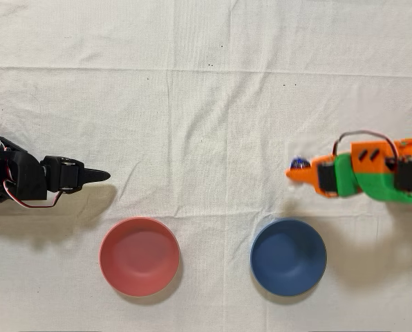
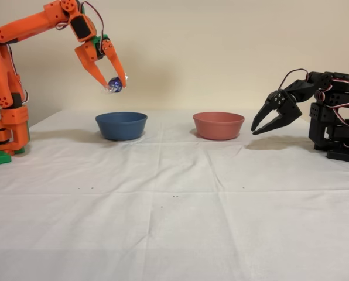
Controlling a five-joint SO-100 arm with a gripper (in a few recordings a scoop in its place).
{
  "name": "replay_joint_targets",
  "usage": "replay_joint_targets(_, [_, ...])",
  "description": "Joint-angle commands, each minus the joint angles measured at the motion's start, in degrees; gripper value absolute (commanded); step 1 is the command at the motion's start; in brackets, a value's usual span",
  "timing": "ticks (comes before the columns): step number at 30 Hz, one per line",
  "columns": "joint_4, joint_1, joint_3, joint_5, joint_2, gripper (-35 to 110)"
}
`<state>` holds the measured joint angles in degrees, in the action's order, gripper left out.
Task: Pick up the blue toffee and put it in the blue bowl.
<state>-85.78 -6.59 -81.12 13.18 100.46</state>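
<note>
blue toffee (image 2: 115, 84): pinched at the fingertips, in the air short of the blue bowl.
gripper (image 2: 113, 82): orange, jaws closed around the blue toffee (image 1: 299, 164), pointing down.
blue bowl (image 2: 121, 125): on the white cloth (image 2: 174, 222), off to one side of the held sweet.
pink bowl (image 2: 218, 125): beside the blue bowl (image 1: 288, 256), apart from it.
black arm (image 2: 315, 114): idle, beyond the pink bowl (image 1: 139, 256) from the blue bowl.

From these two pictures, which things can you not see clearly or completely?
- Blue toffee: too small in both views to show its wrapper detail; overhead, the orange end effector covers most of it.
- Orange arm's base: cut off by the left edge in the fixed view and by the right edge overhead.
- Blue bowl: its inside is hidden by its own wall in the fixed view.
</note>
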Motion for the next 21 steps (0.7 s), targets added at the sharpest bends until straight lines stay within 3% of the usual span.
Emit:
replay_joint_targets(1, [-0.3,-7.3,3.3,0.3,2.7,10])
replay_joint_targets(21, [9.1,-29.6,0.0,-4.3,-10.8,10])
